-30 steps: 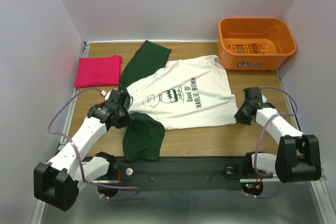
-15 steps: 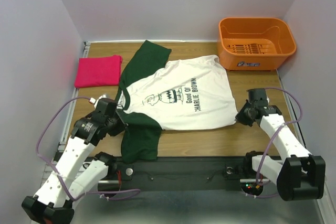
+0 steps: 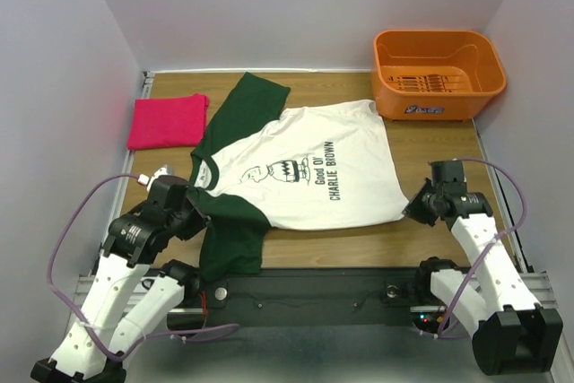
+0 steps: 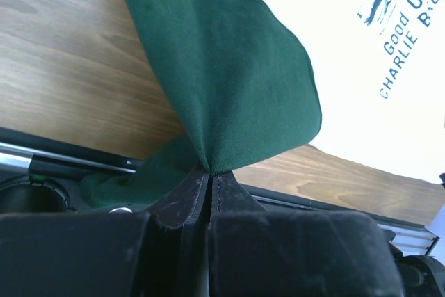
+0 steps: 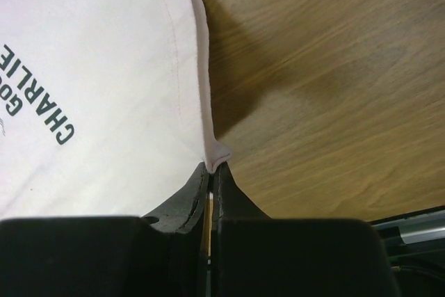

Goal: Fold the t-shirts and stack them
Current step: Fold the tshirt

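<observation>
Two pincers (image 4: pixel 210 172) (image 5: pixel 211 167) grip the tee (image 3: pixel 350 195) printed "Good Ol' CHARLIE BROWN".

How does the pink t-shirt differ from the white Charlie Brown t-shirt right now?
The pink t-shirt is plain; the white t-shirt has green sleeves and a cartoon print. The pink one lies folded small at far left; the white one is spread out mid-table. Nothing touches the pink one; the left fingers and right fingers pinch the white one. Both lie on the wooden table.
</observation>
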